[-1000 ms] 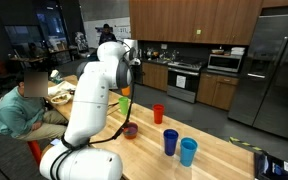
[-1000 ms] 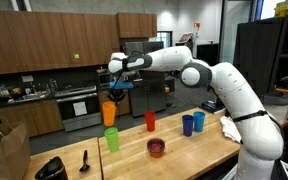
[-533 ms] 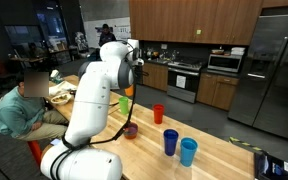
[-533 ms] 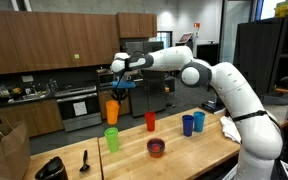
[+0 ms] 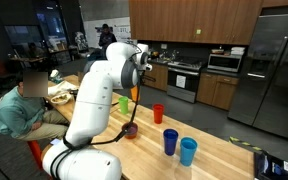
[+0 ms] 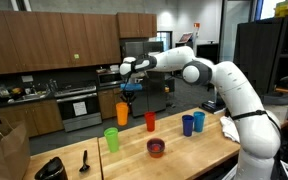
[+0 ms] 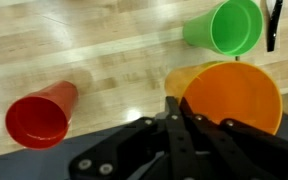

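Pinched fully shut, my pincer (image 6: 130,91) is gripping the orange cup (image 6: 122,110) by its rim, and the cup is hanging upright beneath it, lifted clear of the wooden table (image 6: 209,150) as far as I can judge. Working across an exterior view from the left, the green cup (image 6: 111,139) is standing near the back of the table, below and slightly left of my load. The orange cup is hovering next, above and behind it, and the red cup (image 6: 150,121) is standing just to the right. The dark red bowl (image 6: 156,148) is sitting nearer the front edge, and the two blue cups (image 6: 188,124) are standing side by side farther right. In the wrist view the orange cup (image 7: 232,100) is filling the right side, with the green cup (image 7: 229,28) close beyond it and the red cup (image 7: 39,115) well apart to the left. What I am worrying about is the hold. I am pinching only a thin strip of the cup's wall, so a quick swing or a hard stop could twist the cup in my grip or let it slip and drop onto the table. I am also carrying it close to the green cup, so coming down out of line could clip that rim and tip it over. Drifting to the right could knock the red cup the same way.
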Controlling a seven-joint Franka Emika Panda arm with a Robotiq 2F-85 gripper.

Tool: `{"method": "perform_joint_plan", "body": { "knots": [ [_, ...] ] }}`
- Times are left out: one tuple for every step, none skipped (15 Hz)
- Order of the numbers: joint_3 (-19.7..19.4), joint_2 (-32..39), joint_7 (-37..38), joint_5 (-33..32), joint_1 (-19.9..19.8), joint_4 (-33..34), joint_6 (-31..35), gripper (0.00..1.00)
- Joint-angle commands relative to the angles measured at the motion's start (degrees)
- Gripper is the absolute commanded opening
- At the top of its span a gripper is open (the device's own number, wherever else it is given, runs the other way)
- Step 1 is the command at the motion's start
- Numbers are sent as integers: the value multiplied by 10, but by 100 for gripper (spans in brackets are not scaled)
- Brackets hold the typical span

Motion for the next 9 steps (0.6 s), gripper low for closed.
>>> {"method": "perform_joint_plan", "body": {
  "knots": [
    [-16,-19,20,16,-7,-46,3,1],
    [-19,-19,22,19,-8,-53,3,1],
    [-21,-20,24,21,-10,-60,2,1],
    [-22,-17,26,24,-11,-66,1,1],
    [-23,-18,29,26,-11,-73,0,1],
    [-23,-15,28,30,-12,-77,-2,1],
    [-24,-13,28,32,-11,-80,-3,1],
    [-23,-12,28,38,-12,-88,-3,1],
    [-24,-12,33,40,-11,-92,-8,1]
  ]
}}
